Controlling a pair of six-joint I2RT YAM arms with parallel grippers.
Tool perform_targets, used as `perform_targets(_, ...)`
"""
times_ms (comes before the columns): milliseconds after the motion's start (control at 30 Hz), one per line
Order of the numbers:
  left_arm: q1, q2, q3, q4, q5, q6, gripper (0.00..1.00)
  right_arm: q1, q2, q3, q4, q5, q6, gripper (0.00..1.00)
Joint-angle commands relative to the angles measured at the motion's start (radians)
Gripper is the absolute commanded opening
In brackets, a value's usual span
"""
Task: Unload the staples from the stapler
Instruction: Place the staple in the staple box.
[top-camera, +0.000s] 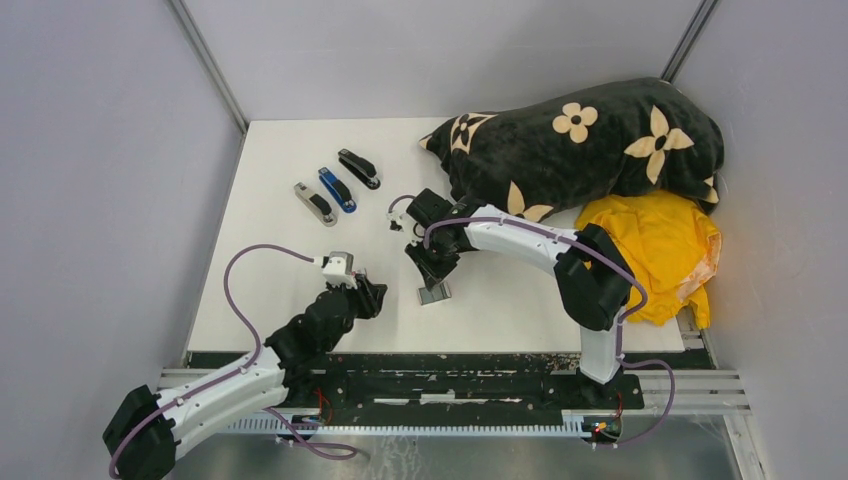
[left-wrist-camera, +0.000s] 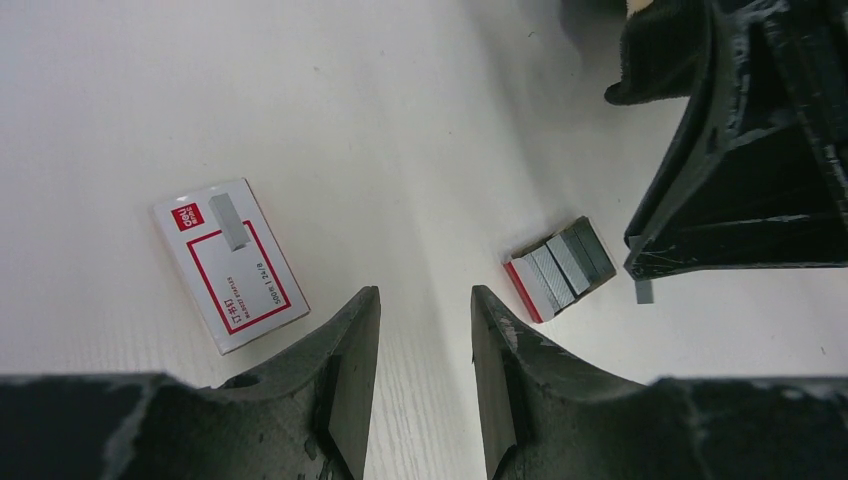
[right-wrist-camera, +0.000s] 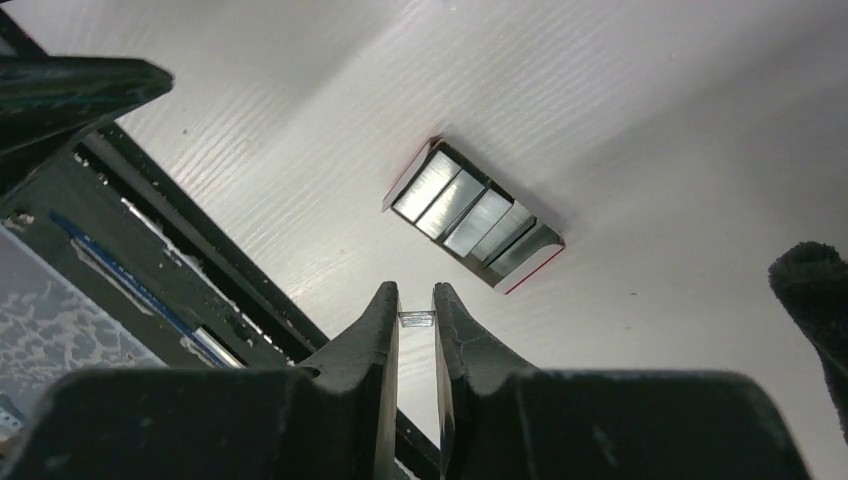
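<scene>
Shows a grey stapler (top-camera: 315, 203), a blue stapler (top-camera: 337, 189) and a black stapler (top-camera: 359, 168) in a slanted row toward the desk's (top-camera: 270, 270) far left corner. Finds the left gripper (left-wrist-camera: 425, 300) near the front edge, jaws partway apart and empty, a white-and-red box (left-wrist-camera: 230, 262) lying nearby. Catches the right gripper (right-wrist-camera: 416, 300) pinched narrow on a short strip of staples (right-wrist-camera: 416, 319), just beside an open tray (right-wrist-camera: 528, 252) of more strips.
</scene>
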Motion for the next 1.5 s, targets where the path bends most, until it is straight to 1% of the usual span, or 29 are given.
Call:
perform_targets(0, 0.005, 0.001, 0.001, 0.064, -0.033, 0.044, 0.46, 0.012, 0.030, 0.045, 0.030, 0.090, 0.080, 0.15)
perform_targets(133, 0.005, 0.024, 0.007, 0.066, -0.027, 0.046, 0.46, 0.030, 0.026, 0.039, 0.052, 0.177, 0.131, 0.15)
perform_targets(300, 0.006, 0.035, 0.011, 0.067, -0.022, 0.048, 0.46, 0.035, 0.025, 0.012, 0.078, 0.221, 0.185, 0.15)
perform_targets(567, 0.005, 0.034, 0.011, 0.068, -0.019, 0.048, 0.46, 0.037, 0.036, 0.003, 0.083, 0.291, 0.220, 0.16)
perform_targets(833, 0.005, 0.034, 0.011, 0.068, -0.018, 0.049, 0.46, 0.036, 0.041, -0.023, 0.098, 0.307, 0.249, 0.17)
perform_targets(1300, 0.005, 0.038, 0.011, 0.069, -0.018, 0.049, 0.46, 0.036, 0.058, -0.034, 0.100, 0.301, 0.260, 0.17)
perform_targets(1467, 0.005, 0.037, 0.011, 0.069, -0.018, 0.049, 0.46, 0.036, 0.053, -0.044, 0.102, 0.321, 0.260, 0.18)
